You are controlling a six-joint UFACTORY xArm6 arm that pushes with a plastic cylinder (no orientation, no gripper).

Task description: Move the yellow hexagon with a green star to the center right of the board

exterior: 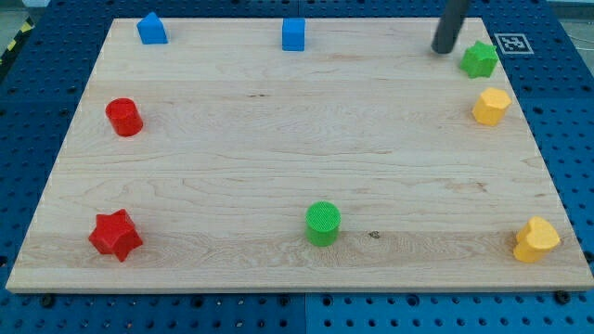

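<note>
A big wooden board (pixel 278 167) lies flat on a blue table (pixel 28 111) full of little holes. The board takes up nearly the whole view.

The dark rod comes down from the top, on the far right. My tip (pixel 442 50) rests on the board just left of the green star (pixel 479 59). There looks to be a thin gap between them, but it is hard to be sure. The rod has no hand on it, so there is nothing to open or close, and it holds nothing.

The green star sits in the far right corner of the board. The yellow hexagon (pixel 491 107) sits just in front of it, a little nearer to us, close to the right edge. The two are near each other but not touching.

A yellow block (pixel 536 239) with a rounded, heart-like shape sits in the near right corner. A green cylinder (pixel 323 224) stands near the front edge, around the middle. A red star (pixel 115 235) sits in the near left corner. A red cylinder (pixel 123 117) stands on the left side, farther back.

Two blue blocks sit along the far edge. One blue block (pixel 151 29) with a pointed top is on the left. The blue cube (pixel 293 34) is near the middle.

A small black and white tag (pixel 511 43) lies on the table past the far right corner.
</note>
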